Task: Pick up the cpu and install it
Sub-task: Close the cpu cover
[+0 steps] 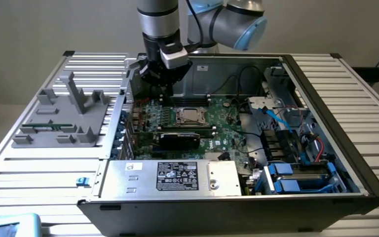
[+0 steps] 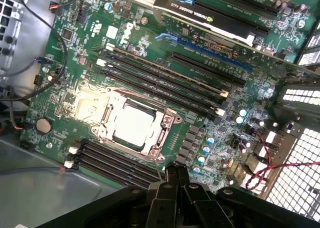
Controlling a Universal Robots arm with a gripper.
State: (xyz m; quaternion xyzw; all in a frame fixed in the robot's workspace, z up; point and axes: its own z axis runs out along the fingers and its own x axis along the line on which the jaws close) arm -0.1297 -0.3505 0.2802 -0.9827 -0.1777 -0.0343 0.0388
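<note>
Silver: one cpu (image 2: 132, 128), seemingly socketed, near one closed claw (image 2: 176, 172).

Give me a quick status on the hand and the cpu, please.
Hand shut, empty, above the motherboard. Cpu lying flat on the board, apart from the hand. Metal socket frame rings it.
</note>
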